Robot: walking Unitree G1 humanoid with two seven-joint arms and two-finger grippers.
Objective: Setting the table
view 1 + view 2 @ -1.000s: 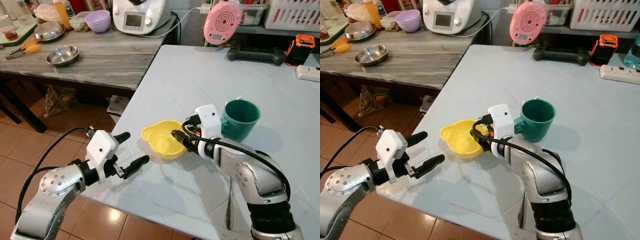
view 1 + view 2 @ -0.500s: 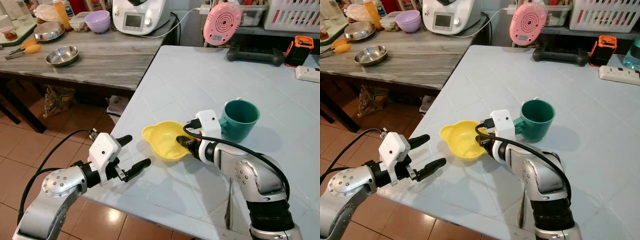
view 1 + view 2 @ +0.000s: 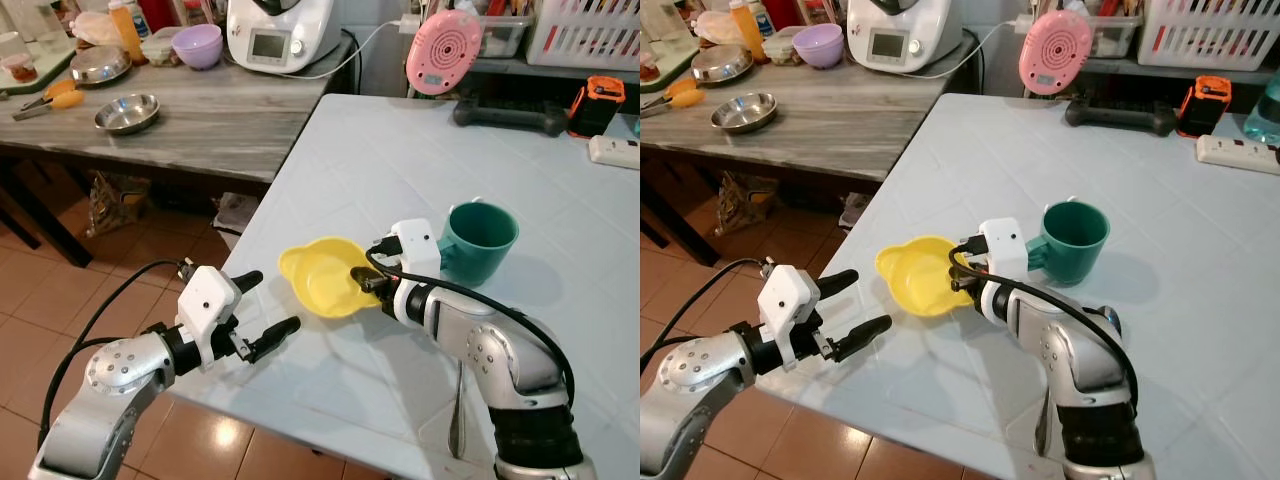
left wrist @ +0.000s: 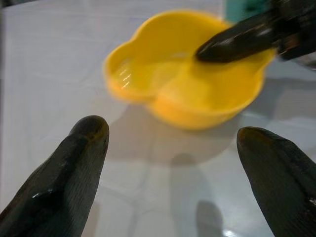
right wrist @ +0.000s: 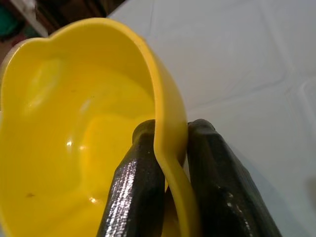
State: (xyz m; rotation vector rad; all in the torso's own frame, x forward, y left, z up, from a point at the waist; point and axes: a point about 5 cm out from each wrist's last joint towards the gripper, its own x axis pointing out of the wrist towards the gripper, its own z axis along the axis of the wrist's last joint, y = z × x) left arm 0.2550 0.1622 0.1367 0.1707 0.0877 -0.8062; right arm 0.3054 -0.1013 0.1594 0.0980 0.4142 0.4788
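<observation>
Near the table (image 3: 400, 140) edge, the right gripper (image 3: 366, 282) pinches the yellow bowl (image 3: 322, 277) by its rim, beside the green cup (image 3: 478, 239). Picking up seems underway; next it likely needs lifting. The left gripper (image 3: 262, 305) hovers spread, holding nothing.

Head eyes look down; both wrists closely share the somewhat blurred yellow bowl (image 4: 185, 81).

The right pincer (image 3: 366, 283) grips the yellow bowl (image 3: 325, 277) by its rim beside the green cup (image 3: 482, 240)
</observation>
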